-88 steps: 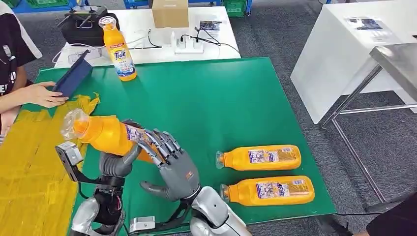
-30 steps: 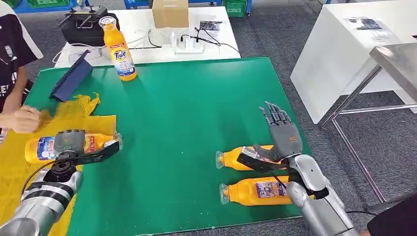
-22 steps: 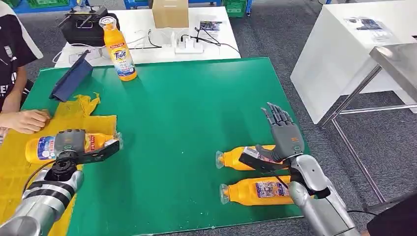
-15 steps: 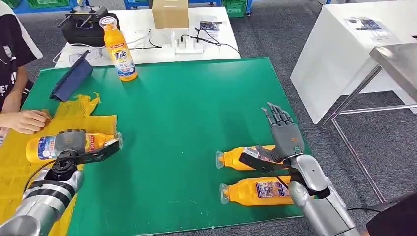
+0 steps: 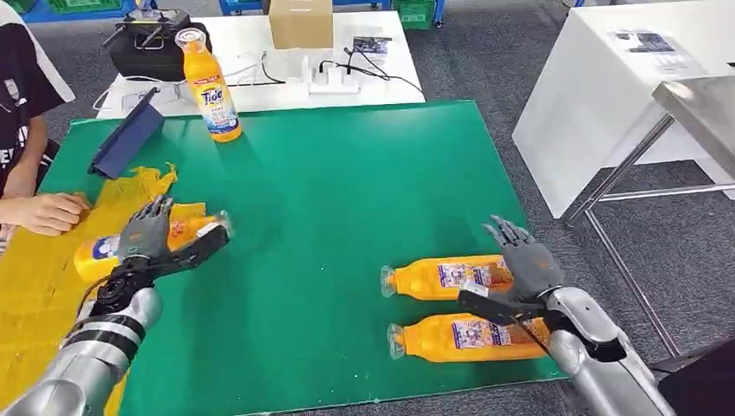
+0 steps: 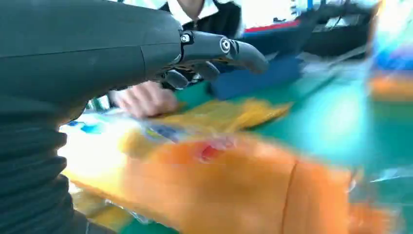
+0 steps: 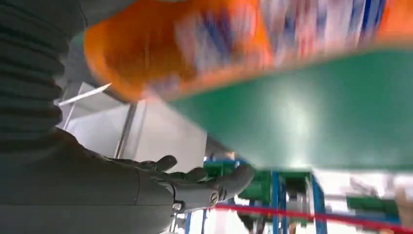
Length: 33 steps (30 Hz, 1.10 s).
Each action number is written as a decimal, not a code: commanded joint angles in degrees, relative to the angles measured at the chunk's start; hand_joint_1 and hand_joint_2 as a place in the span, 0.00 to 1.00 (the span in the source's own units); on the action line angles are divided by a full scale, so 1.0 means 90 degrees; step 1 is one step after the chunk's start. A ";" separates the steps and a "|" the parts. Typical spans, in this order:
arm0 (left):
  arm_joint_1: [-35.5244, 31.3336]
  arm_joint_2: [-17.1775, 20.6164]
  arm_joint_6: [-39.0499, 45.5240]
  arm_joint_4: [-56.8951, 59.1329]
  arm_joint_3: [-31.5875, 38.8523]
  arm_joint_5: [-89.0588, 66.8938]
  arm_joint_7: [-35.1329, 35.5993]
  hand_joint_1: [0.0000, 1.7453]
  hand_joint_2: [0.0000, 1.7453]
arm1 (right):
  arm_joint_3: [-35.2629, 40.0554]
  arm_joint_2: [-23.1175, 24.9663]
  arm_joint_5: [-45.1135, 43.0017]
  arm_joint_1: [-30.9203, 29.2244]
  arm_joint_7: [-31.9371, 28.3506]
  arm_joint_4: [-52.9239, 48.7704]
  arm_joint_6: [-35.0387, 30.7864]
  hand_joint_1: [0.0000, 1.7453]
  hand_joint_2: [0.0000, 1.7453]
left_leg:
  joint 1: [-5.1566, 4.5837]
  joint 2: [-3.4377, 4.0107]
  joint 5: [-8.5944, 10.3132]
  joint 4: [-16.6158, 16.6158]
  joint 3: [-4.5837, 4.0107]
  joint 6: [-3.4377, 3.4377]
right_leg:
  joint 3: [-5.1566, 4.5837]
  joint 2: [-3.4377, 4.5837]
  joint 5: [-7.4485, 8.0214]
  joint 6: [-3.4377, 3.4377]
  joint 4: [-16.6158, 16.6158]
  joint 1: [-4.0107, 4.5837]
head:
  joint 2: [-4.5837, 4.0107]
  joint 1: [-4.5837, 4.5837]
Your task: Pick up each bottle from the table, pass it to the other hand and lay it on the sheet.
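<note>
Left robot hand hovers over the bottle on the sheet, fingers spread and lifted off it, so it holds nothing; the left wrist view shows the same gap between fingers and orange body. That bottle lies on its side on the yellow sheet, at the left of the green bench, cap toward the right. A person's hand rests on the sheet just beyond it.

Far on the bench, an upright bottle stands by the back edge, near a blue folder.

At the near right, two bottles lie side by side, caps pointing left: the farther lying bottle and the nearer lying bottle. Right robot hand is poised above the base end of the farther one, fingers apart, gripping nothing.

These look like full plastic bottles: fairly heavy, stiff-walled, smooth, and likely to roll when nudged sideways. I judge the best hold is around the labelled mid-body, fingers wrapped across the round, not at the narrow neck, leaving one end free for the other hand.
</note>
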 commanded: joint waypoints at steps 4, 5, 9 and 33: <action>0.0385 -0.0258 0.0016 -0.1649 -0.0390 0.0917 -0.0012 0.00 1.00 | 0.0144 0.0222 -0.0178 0.0210 0.0126 0.0714 -0.0025 0.00 1.00 | 0.0002 0.0019 -0.0013 0.0002 0.0014 -0.0002 | 0.0011 0.0005 -0.0007 -0.0013 -0.0004 0.0008 | 0.0000 -0.0002; 0.0418 -0.0269 0.0074 -0.1710 -0.0369 0.0978 -0.0023 0.00 1.00 | 0.0126 0.0258 -0.0171 0.0209 0.0169 0.0729 -0.0039 0.00 1.00 | 0.0003 0.0023 -0.0020 0.0003 0.0026 -0.0003 | 0.0025 0.0005 -0.0013 -0.0019 -0.0005 0.0010 | 0.0000 0.0000; 0.0643 -0.0281 0.0103 -0.2225 -0.0456 0.1286 -0.0180 0.00 1.00 | 0.0155 0.0610 0.0469 -0.0023 0.0530 0.1072 -0.0541 0.00 1.00 | 0.0008 0.0025 -0.0024 0.0007 0.0030 -0.0003 | 0.0028 0.0005 -0.0015 -0.0021 -0.0006 0.0014 | 0.0000 0.0000; 0.1015 -0.0420 -0.0058 -0.3154 -0.1122 0.1857 -0.0493 0.00 1.00 | 0.0573 0.1350 0.2193 -0.1623 0.1025 0.3577 -0.0976 0.99 1.00 | 0.0004 0.0018 -0.0004 -0.0002 0.0010 0.0000 | 0.0007 0.0004 -0.0002 -0.0010 -0.0006 0.0007 | 0.0000 0.0002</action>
